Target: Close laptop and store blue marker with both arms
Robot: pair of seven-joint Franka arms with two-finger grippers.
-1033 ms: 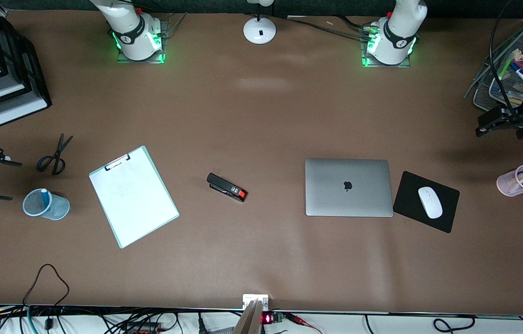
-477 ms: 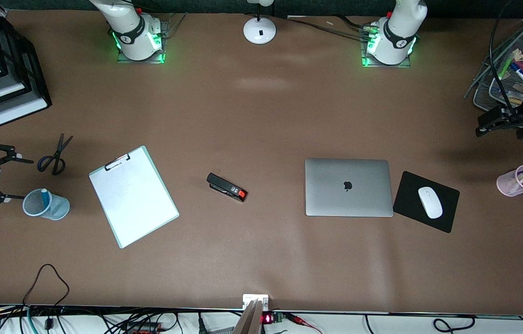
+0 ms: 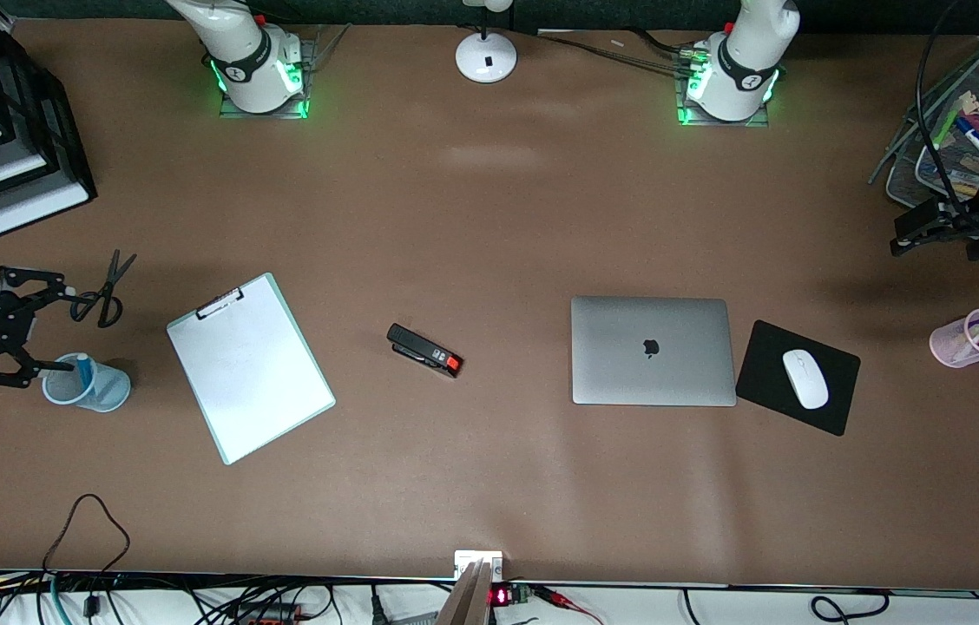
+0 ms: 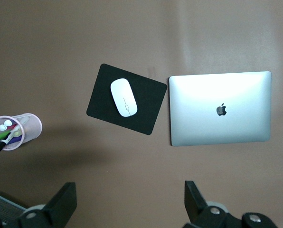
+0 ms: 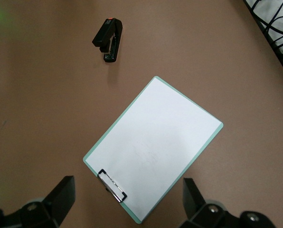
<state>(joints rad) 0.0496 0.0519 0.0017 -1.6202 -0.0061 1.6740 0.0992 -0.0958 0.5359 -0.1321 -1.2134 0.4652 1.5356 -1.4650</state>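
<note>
front view: the laptop lies flat with its lid down, apple logo up, beside the black mouse pad that bears a white mouse; the closing step reads as done. the blue marker stands in a blue mesh cup toward the right arm's end of the table, so the storing step also appears complete; judged from this, little or nothing is left beyond clearing the arms. the right gripper is over the table just beside that cup, its fingers spread and holding nothing. the left gripper hangs at the left arm's end of the table, over the spot between the wire tray and the pink cup; this arm waits. the pink cup holds green and purple pens with white caps; the wire tray holds darker blue, red and orange markers. a clipboard, stapler and scissors lie untouched.

left wrist view: the closed laptop, mouse pad and mouse lie below; the pink cup with its pens is near the edge. the left gripper's fingers stand wide apart, empty.

right wrist view: clipboard and stapler lie below; the right gripper's fingers are spread, empty. the marker and its cup are out of view here.
</note>
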